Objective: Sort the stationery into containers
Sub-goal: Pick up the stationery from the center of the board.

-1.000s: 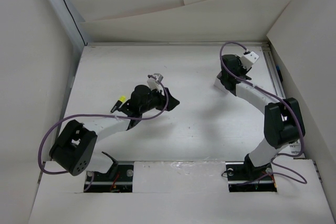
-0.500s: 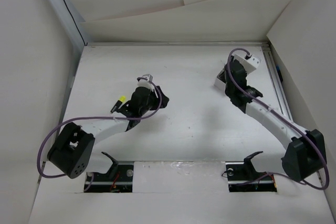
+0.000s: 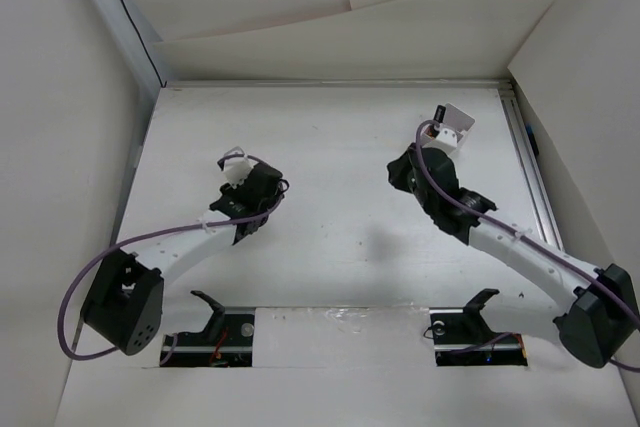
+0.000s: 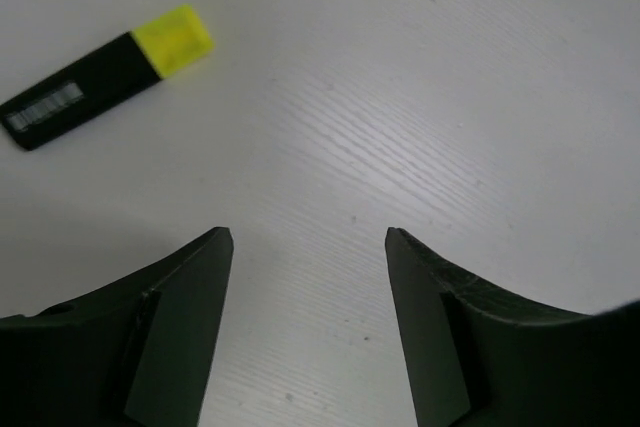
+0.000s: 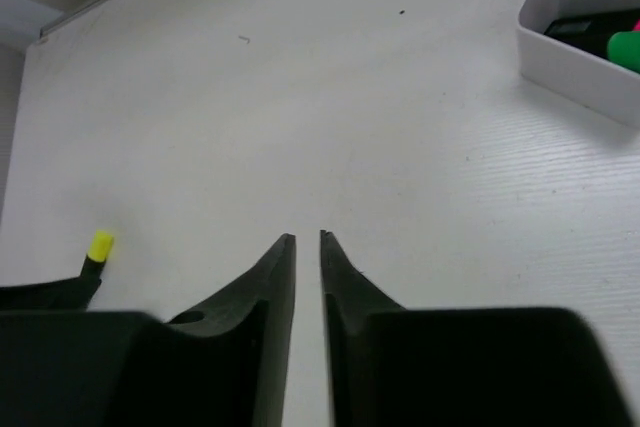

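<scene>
A yellow-capped highlighter (image 4: 110,77) with a black body lies flat on the table, ahead and to the left of my left gripper (image 4: 308,237). That gripper is open and empty, low over bare table. In the top view the left gripper (image 3: 270,190) covers the highlighter. The highlighter's yellow cap also shows far left in the right wrist view (image 5: 99,245). The white tray (image 5: 560,57) holds a green-capped marker (image 5: 625,47) and a black marker body. My right gripper (image 5: 307,237) is shut and empty, left of the tray, and it also shows in the top view (image 3: 398,172).
White walls (image 3: 300,47) enclose the table at the back and sides. A metal rail (image 3: 530,167) runs along the right edge. Purple cables loop off both arms. In the top view the right arm hides most of the tray.
My left gripper has swung back left over the yellow highlighter. My right arm has stretched out low, and its gripper has moved left off the tray.
</scene>
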Available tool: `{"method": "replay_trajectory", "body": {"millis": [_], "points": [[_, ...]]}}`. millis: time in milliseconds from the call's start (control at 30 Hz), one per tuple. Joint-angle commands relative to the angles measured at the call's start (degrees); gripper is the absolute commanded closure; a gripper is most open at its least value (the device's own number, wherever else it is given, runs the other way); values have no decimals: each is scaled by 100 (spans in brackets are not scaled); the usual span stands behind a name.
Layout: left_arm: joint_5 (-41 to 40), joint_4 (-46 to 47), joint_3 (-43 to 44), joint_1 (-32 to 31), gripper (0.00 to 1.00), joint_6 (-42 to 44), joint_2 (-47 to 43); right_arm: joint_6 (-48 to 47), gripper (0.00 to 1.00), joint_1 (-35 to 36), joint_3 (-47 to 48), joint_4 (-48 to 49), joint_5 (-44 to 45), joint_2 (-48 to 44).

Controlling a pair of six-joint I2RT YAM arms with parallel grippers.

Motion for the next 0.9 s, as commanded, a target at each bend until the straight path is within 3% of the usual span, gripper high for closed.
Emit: {"method": "replay_trajectory", "body": {"millis": [0, 67, 200, 433, 867], "points": [[-958, -1117, 473, 47, 38, -540, -79, -68, 74, 222, -103, 106, -166, -225], [-1135, -1477, 623, 47, 29, -611, 89, -68, 60, 222, -173, 193, -236, -331], [-1189, -1929, 835, 442, 22, -709, 511, -68, 52, 275, -305, 264, -342, -655], [-635, -1349, 720, 1593, 22, -128, 941, -68, 51, 275, -472, 316, -167, -1034], [-908, -1762, 1441, 1647, 24, 329, 2287, -68, 51, 275, -525, 316, -105, -1140]]}}
